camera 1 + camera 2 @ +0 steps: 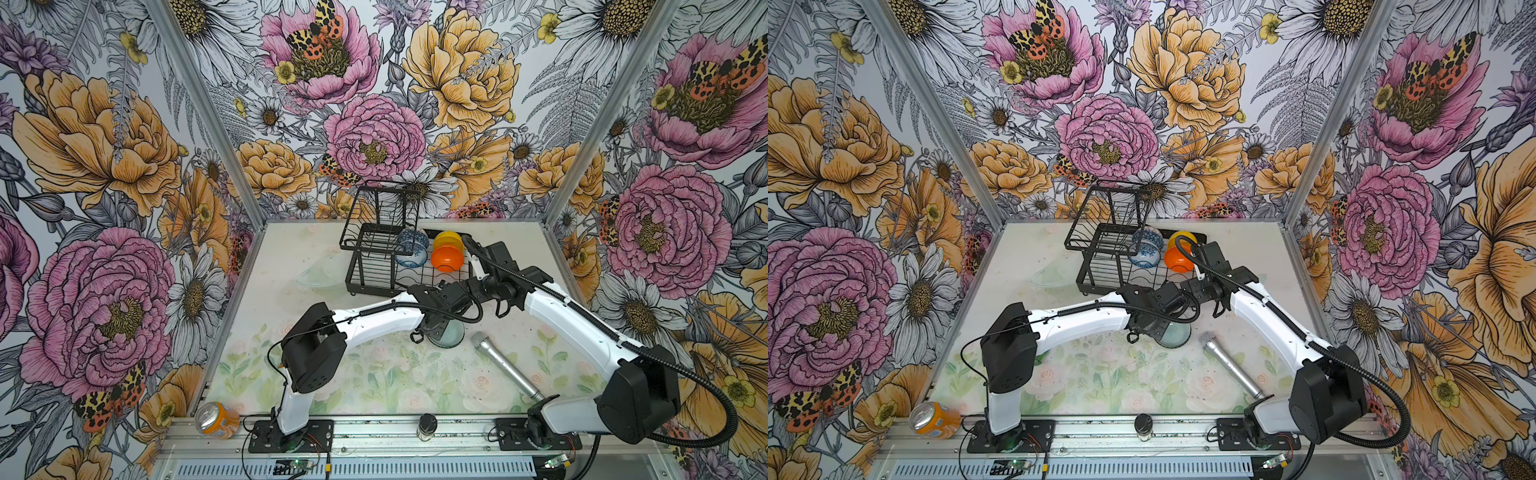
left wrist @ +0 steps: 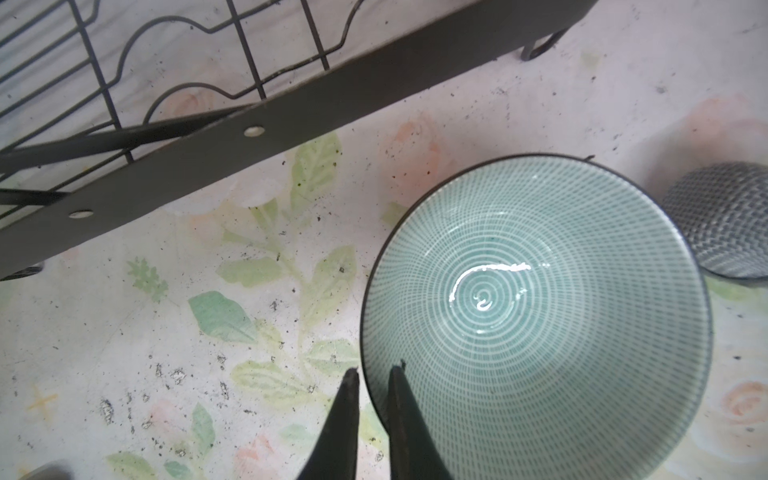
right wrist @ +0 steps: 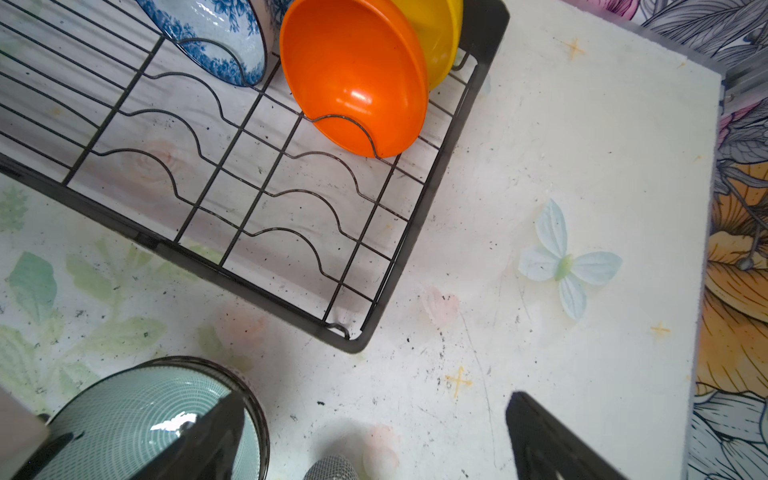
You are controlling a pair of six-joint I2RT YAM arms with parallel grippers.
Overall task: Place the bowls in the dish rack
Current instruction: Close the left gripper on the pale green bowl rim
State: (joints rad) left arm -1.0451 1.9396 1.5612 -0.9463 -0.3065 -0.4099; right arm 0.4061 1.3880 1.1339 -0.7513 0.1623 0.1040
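Silver microphone (image 1: 505, 365) lies flat on the table (image 1: 374, 386), mesh head toward the middle, tail toward the front right corner. Orange drink can (image 1: 217, 419) stands upright at the front left corner. Small dark-lidded jar (image 1: 427, 427) stands upright on the metal rail (image 1: 374, 434), mid front edge. Table cover is pale floral, speckled with dark grit. Walls (image 1: 104, 145) carry a big flower-and-moth print.

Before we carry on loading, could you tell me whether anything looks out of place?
Yes: a microphone lies beside the teal patterned bowl, and an orange can stands upright at the front-left corner; neither is dishware.
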